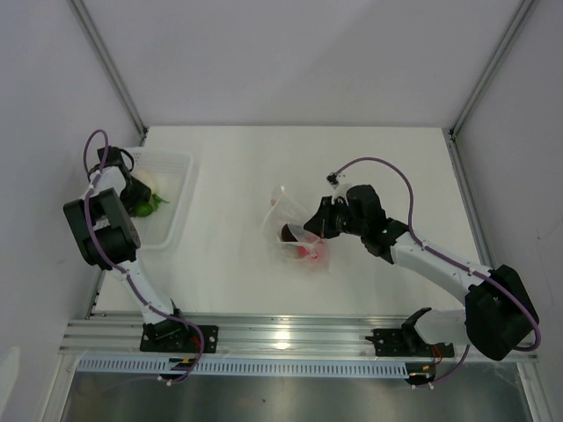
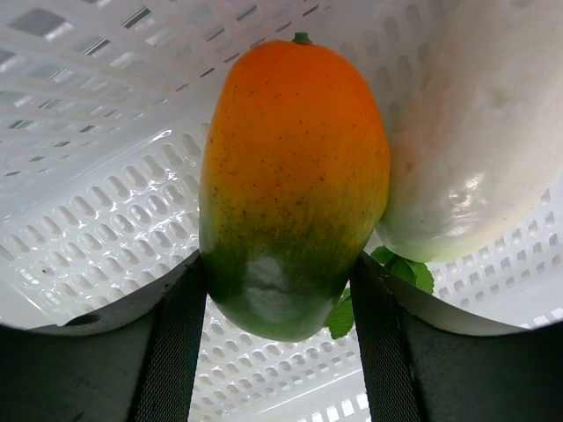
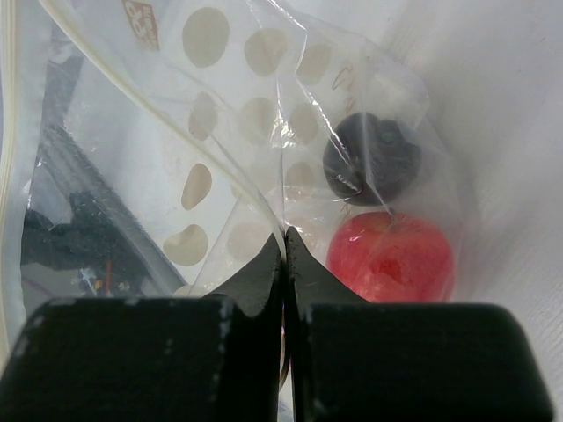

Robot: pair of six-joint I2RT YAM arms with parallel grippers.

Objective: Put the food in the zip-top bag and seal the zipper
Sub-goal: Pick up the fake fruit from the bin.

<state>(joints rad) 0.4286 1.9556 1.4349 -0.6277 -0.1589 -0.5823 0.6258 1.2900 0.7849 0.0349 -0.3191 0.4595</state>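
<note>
Orange-and-green piece [image 2: 295,167] lies in the white perforated basket [image 2: 88,176] at the far left of the worktop [image 1: 378,158]. The white oblong piece [image 2: 475,132] touches its right side, and green leaves [image 2: 409,268] peek out beneath. The left tool [image 2: 277,272] straddles its green end, jaws apart and close against it; whether they press on it I cannot tell. Mid-worktop, the right tool [image 3: 283,242] is closed, pinching the film of the zip-top bag [image 3: 220,105], which holds the red ball [image 3: 391,255] and a dark round piece [image 3: 369,158].
</note>
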